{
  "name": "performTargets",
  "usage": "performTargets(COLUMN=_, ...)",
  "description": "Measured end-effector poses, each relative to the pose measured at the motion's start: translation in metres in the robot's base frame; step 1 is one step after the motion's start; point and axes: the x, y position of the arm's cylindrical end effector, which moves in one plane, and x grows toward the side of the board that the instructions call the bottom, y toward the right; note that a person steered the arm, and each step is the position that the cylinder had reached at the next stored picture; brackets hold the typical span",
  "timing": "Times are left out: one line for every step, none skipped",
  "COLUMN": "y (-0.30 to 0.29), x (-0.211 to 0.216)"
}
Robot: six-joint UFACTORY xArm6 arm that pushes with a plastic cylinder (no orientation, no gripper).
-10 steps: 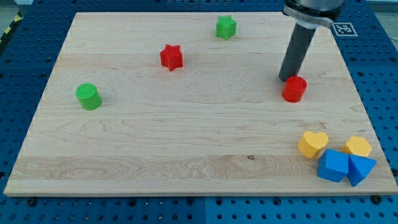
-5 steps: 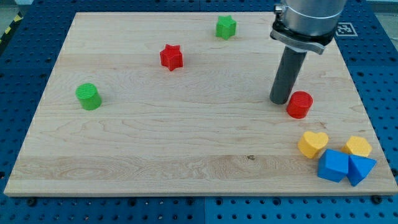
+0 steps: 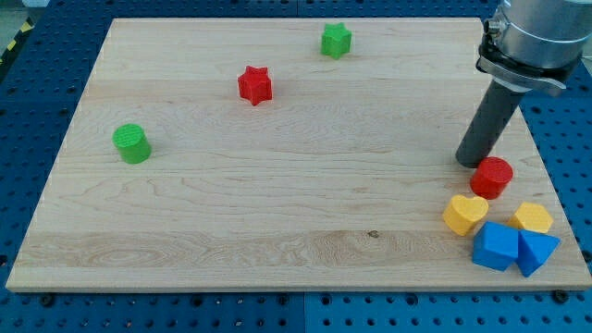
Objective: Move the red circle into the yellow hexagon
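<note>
The red circle (image 3: pixel 491 178) lies near the board's right edge, just above and between the yellow heart (image 3: pixel 464 215) and the yellow hexagon (image 3: pixel 534 218). A small gap separates it from the hexagon, which sits lower right of it. My tip (image 3: pixel 470 164) rests on the board right at the circle's upper left edge, touching or almost touching it.
A blue cube (image 3: pixel 497 246) and a blue triangular block (image 3: pixel 536 252) sit below the yellow blocks at the wooden board's (image 3: pixel 277 185) bottom right corner. A red star (image 3: pixel 254 85), a green star (image 3: pixel 336 40) and a green cylinder (image 3: pixel 131 143) lie far to the left.
The red circle has slid down and to the right, from mid-right of the board to just above the yellow blocks. My tip followed it, staying at its upper left.
</note>
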Motion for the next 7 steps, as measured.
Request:
performTargets(y=0.003, x=0.001)
performTargets(y=0.004, x=0.010)
performTargets(y=0.003, x=0.024)
performTargets(y=0.003, x=0.030)
performTargets(y=-0.001, x=0.031)
performTargets(y=-0.043, x=0.022)
performTargets(y=-0.108, x=0.003)
